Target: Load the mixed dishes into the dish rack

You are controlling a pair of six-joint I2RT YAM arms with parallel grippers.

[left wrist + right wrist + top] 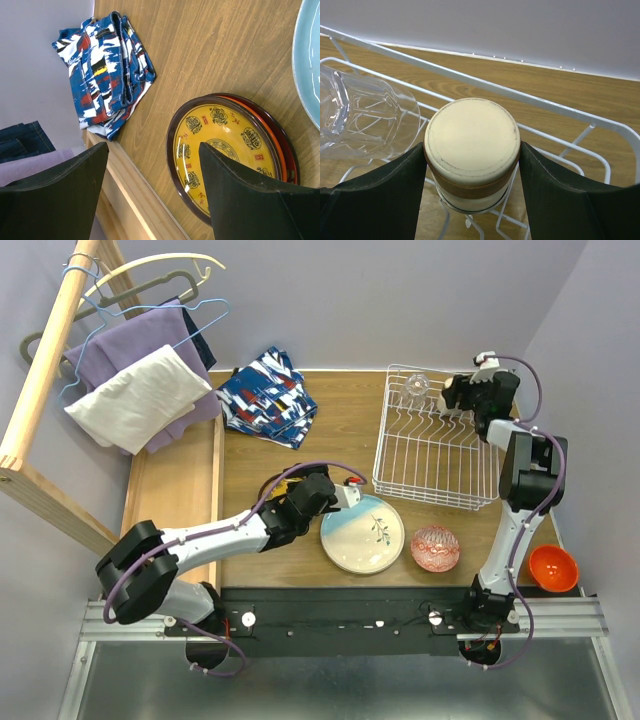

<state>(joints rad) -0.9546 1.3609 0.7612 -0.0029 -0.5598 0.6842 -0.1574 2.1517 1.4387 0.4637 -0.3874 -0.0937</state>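
Observation:
The white wire dish rack [430, 455] stands at the back right. A clear glass [417, 385] lies in its far corner. My right gripper [471, 150] is shut on an upside-down cup [472, 135] with a cream base and brown band, held over the rack's wires beside the glass [365, 115]. My left gripper [153, 150] is open above the rim of the dark red-yellow patterned plate [220, 135], one finger over the plate, the other over the table's left edge. The pale plate with a sprig [362, 533], a red-patterned bowl [435, 547] and an orange bowl [553, 568] sit near the front.
A blue-red-white patterned cloth [267, 397] lies at the back of the table. Clothes and wire hangers [140, 370] hang from a wooden rail on the left. A raised wooden strip [130, 200] runs along the table's left side.

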